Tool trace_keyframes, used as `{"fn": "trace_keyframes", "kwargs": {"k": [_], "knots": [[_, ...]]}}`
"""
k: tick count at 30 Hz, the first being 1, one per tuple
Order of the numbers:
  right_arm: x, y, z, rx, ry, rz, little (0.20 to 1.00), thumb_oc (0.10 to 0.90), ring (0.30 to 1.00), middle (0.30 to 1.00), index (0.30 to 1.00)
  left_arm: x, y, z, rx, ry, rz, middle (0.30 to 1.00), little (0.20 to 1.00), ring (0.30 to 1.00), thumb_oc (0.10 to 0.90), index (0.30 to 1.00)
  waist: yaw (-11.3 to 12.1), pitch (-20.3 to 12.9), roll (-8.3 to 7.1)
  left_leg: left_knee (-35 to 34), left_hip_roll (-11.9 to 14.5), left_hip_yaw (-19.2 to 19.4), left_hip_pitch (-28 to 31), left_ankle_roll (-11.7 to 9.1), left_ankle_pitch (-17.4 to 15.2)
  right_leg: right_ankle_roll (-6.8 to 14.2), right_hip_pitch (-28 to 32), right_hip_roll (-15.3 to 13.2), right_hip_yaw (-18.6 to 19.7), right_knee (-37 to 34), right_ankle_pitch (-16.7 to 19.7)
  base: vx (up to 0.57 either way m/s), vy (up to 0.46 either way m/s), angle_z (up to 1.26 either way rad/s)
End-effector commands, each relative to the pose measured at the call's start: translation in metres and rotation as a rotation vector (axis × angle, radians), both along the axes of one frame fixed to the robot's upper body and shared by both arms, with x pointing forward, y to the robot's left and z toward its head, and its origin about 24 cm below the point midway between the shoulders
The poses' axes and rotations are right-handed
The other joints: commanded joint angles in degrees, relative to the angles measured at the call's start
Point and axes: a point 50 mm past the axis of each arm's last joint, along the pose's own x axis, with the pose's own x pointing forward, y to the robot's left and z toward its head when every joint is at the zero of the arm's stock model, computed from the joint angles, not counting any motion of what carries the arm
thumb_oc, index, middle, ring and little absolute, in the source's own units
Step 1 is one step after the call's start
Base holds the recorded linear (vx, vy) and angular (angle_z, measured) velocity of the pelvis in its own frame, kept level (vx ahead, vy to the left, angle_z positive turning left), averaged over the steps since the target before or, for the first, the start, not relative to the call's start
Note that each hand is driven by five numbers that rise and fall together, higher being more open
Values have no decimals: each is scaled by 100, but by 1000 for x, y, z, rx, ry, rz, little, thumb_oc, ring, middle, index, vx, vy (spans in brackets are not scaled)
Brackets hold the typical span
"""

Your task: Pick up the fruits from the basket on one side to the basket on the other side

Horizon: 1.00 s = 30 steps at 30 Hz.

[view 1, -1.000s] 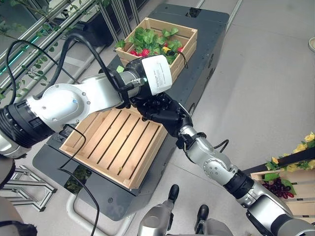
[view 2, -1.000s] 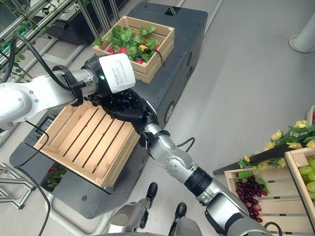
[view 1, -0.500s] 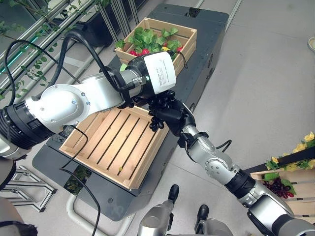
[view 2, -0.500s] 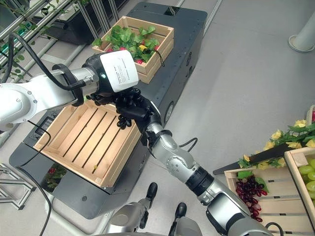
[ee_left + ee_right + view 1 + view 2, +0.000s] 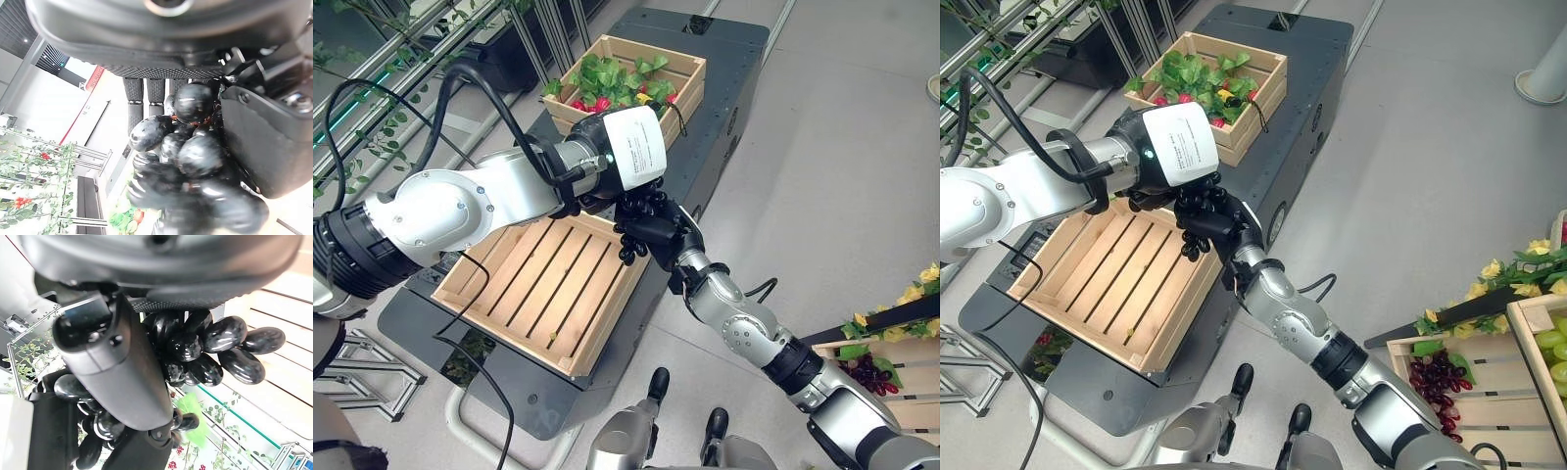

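Observation:
A bunch of black grapes (image 5: 628,250) hangs above the right rim of the empty wooden crate (image 5: 504,331). Both hands meet on it. My right hand (image 5: 663,228) comes up from the lower right, and its thumb (image 5: 122,372) is curled over the grapes (image 5: 230,352). My left hand (image 5: 605,203) reaches in from the left under its white wrist cover. In its own wrist view the grapes (image 5: 195,147) are packed between its fingers (image 5: 146,90) and thumb. A second wooden crate (image 5: 688,76), farther off, holds green leaves with red and yellow fruit.
Both crates rest on a black platform (image 5: 734,49). On the floor at the right stand another crate (image 5: 1503,387) with purple grapes (image 5: 1440,382) and a separate one with green grapes (image 5: 1555,345), with yellow flowers along their edge. A metal rack with plants runs along the left.
Both hands have stayed about where they were, near the crate's right rim. The grapes now dangle below the right hand.

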Motion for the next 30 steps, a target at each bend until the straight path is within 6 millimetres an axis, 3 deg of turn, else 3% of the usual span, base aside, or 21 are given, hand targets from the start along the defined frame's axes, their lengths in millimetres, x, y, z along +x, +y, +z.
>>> {"fn": "trace_keyframes", "kwargs": {"k": [1,12,23,30], "knots": [[-15,10,20,142,-137,-1,300,400,300,300,300,29,37,-10,-143,-35,223,900,900,900,800,900,4,-1595,-402,-29,-291,389,485,145,-898,74,36,-118,150,-368,306,0,0,0],[-13,-4,21,96,-174,-53,300,400,300,300,300,30,63,4,-227,-87,308,900,900,900,800,900,26,-1579,-380,-15,-292,397,501,152,-916,80,40,-126,158,-354,296,0,0,0],[-8,-30,17,22,-213,-170,300,400,300,300,300,33,114,22,-363,-147,418,900,900,900,800,900,-1,-1576,-361,-12,-272,466,492,155,-925,92,24,-130,180,-351,294,3,6,0],[-6,-42,8,-31,-206,-242,300,400,300,300,300,36,117,20,-403,-129,402,900,900,900,800,900,-100,-1598,-353,-29,-249,565,533,170,-959,107,12,-121,238,-355,304,13,20,-1]]}}
